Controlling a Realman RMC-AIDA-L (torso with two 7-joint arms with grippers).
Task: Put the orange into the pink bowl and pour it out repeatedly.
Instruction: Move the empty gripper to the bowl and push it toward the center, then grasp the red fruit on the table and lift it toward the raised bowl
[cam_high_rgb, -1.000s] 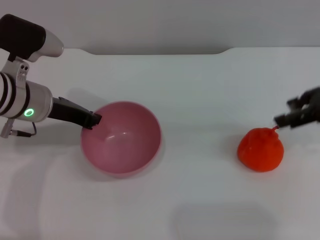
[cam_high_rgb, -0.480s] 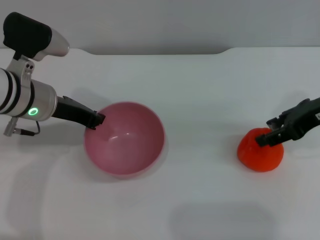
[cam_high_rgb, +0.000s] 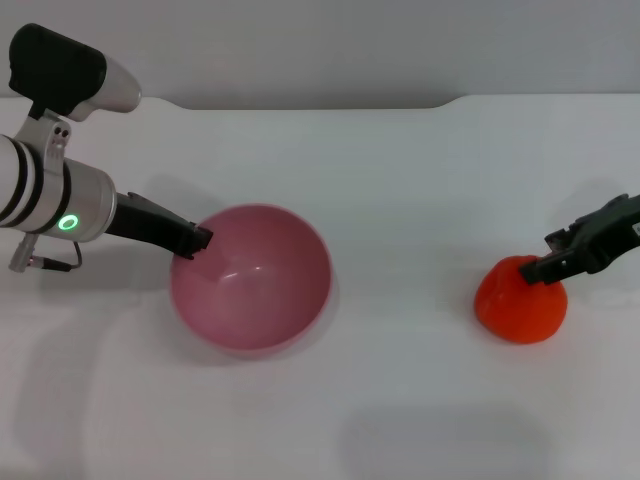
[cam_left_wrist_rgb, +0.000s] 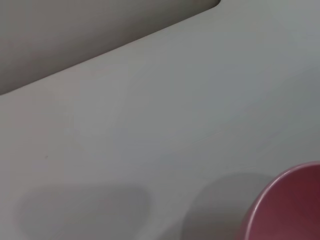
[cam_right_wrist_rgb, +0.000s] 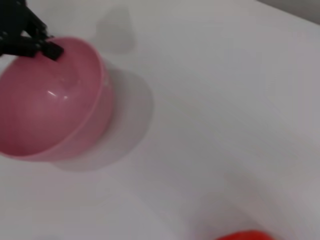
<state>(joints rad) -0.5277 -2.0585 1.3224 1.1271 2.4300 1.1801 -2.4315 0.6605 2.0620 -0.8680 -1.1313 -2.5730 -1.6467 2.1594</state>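
The orange sits on the white desk well to the right of the pink bowl, and over the last second the right gripper has come in from beside it to settle over its top, so a pickup looks imminent. Its jaws seem widely parted against the fruit's crown, not yet clearly clamped. The left gripper has stayed pinched on the bowl's left rim, jaws closed on it, steadying it for the drop.
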